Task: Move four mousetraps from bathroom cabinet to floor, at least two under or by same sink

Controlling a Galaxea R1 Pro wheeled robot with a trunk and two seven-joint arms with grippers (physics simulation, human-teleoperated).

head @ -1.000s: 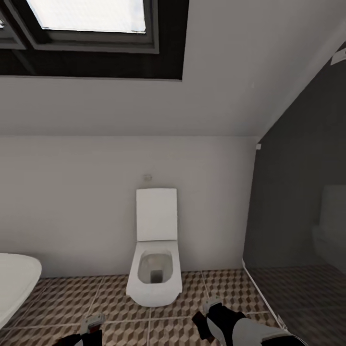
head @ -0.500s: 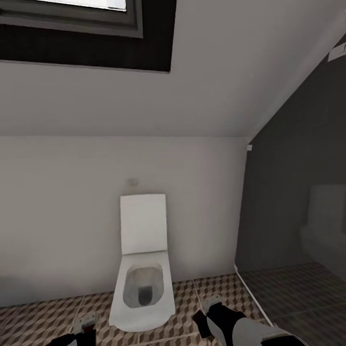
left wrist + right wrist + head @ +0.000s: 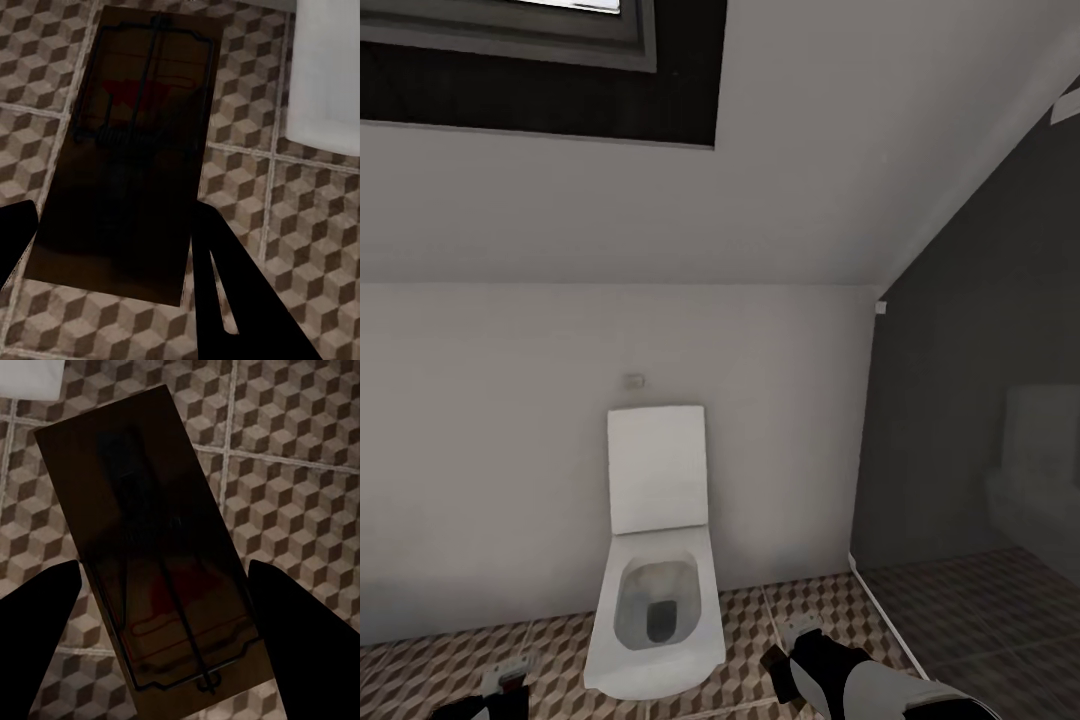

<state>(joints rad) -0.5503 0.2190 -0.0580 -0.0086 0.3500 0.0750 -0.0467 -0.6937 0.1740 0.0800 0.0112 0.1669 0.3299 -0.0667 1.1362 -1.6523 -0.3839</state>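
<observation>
A dark-brown mousetrap [image 3: 142,112] with a wire bar and a red mark sits between my left gripper's [image 3: 112,247] black fingers, which are shut on it above the cube-patterned bathroom floor [image 3: 300,225]. A second mousetrap [image 3: 142,510] is held the same way in my right gripper [image 3: 169,607], also above the floor [image 3: 300,472]. In the head view the left gripper [image 3: 505,685] and the right gripper [image 3: 800,635] hang low at the picture's bottom edge. The cabinet and the sink are out of view.
A white toilet [image 3: 655,590] with its lid up stands against the pale wall straight ahead, between my two arms. A dark glass partition [image 3: 970,450] closes off the right side. A skylight [image 3: 540,40] sits in the sloped ceiling.
The camera has swung right, so the toilet sits further left in the picture and the white tub's edge has left it. My left gripper sits lower and further left.
</observation>
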